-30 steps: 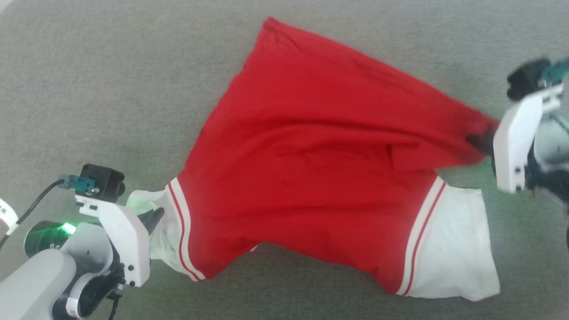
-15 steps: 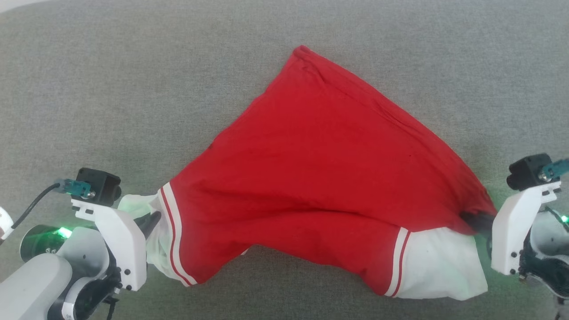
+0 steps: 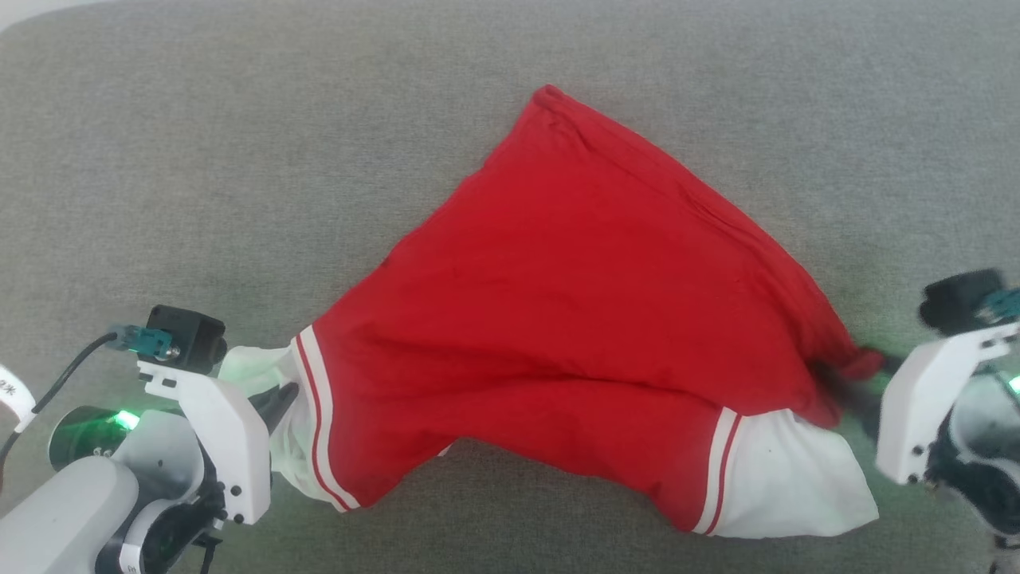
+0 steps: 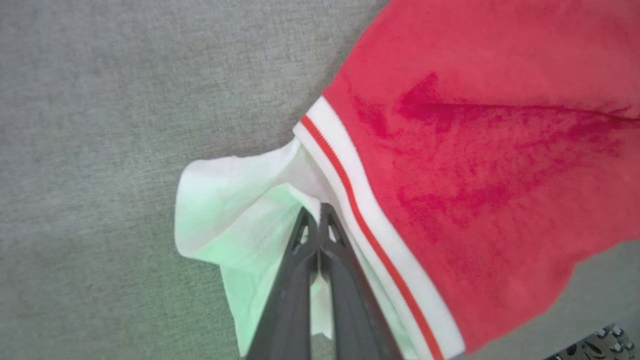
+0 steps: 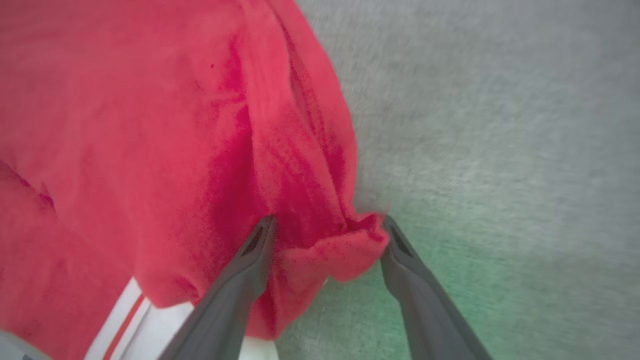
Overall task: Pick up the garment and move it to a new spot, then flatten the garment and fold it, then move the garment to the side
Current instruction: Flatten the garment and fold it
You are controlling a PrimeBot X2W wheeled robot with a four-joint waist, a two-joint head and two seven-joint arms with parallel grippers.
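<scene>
Looking along the left claw, I see its two dark fingers pressed together, and between them they pinch the thin white cloth of the left-hand sleeve of the shirt. The pinch sits just beside the red-and-white stripe band, on the white side of it. The sleeve is crumpled around the fingertips and carries a green shine. Beyond the stripe band, the red body of the shirt goes away toward the robot's right.

On the right claw the fingers stand spread wide apart. A bunched red corner of the shirt lies in the gap between them and, as far as I can tell, reaches both fingers near their tips. The fingers are not squeezing it.

From the head camera I see the shirt lying on the grey cloth surface, spanning from one claw to the other. Its red body is broad on the side near the robot and narrows to one point on the far side. Some shallow folds run across the red part. The right-hand sleeve lies flat on the surface, near the right claw and closer to the robot than the fingers, with its own stripe band at the seam.
</scene>
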